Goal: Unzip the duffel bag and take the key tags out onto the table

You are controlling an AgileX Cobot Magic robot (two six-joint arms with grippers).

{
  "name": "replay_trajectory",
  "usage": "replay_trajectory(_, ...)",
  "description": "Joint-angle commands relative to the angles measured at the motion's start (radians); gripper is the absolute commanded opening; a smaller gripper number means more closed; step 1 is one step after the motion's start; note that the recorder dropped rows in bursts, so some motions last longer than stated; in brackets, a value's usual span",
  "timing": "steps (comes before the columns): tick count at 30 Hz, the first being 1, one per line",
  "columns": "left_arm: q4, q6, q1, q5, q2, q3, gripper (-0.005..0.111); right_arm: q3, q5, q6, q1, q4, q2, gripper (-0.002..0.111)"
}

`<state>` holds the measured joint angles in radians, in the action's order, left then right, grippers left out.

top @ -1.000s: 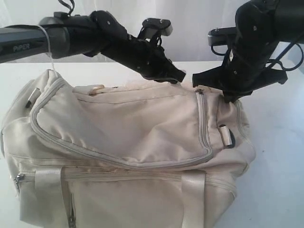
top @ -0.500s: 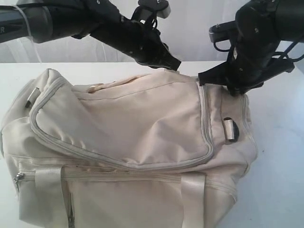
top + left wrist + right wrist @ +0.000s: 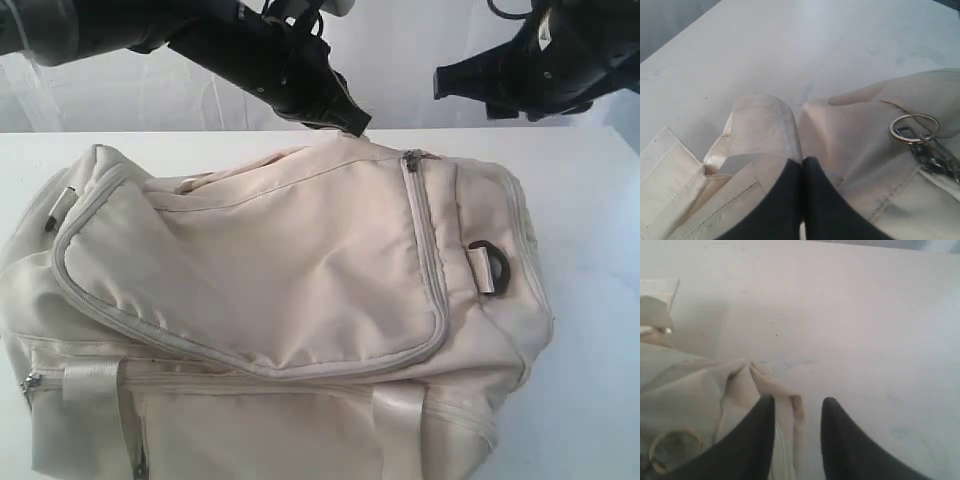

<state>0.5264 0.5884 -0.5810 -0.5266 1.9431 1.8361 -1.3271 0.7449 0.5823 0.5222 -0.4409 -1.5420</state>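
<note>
On the broad white table, the duffel bag fills the foreground, cream-beige and softly creased. Its grey zipper track curves around a large flap and looks closed. A black D-ring sits at the right end and satin straps cross the near side. The left gripper presses its fingers together on a fold of fabric at the bag's top, which rises in a small peak. The right gripper hangs in the air above the bag's right end, clear of it, fingers parted
</note>
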Motion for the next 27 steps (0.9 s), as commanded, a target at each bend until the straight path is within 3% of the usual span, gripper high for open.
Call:
replay_trajectory(1, 0.061, 0.017, 0.000, -0.049, -0.068, 0.009, 0.000, 0.002, -0.137, -0.004, -0.084, 0.179, -0.066, 0.000)
replay_trajectory(4, 0.061, 0.017, 0.000, -0.057, -0.068, 0.009, 0.000, 0.002, -0.144, -0.208, -0.152, 0.416, -0.119, 0.000)
replay_trajectory(7, 0.058, 0.017, 0.000, -0.043, -0.068, 0.009, 0.000, 0.002, -0.088, -0.633, -0.171, 0.901, -0.155, 0.000)
replay_trajectory(9, 0.047, 0.017, 0.000, -0.043, -0.068, 0.009, 0.000, 0.002, -0.034, -0.798, -0.171, 1.059, -0.160, 0.000)
replay_trajectory(23, 0.048, 0.010, 0.000, -0.043, -0.010, 0.009, 0.000, -0.002, 0.113, -0.798, -0.175, 1.069, -0.011, 0.000)
replay_trajectory(27, 0.048, 0.010, 0.000, -0.045, -0.010, 0.009, 0.000, -0.002, 0.081, -0.780, -0.175, 0.980, -0.010, 0.000)
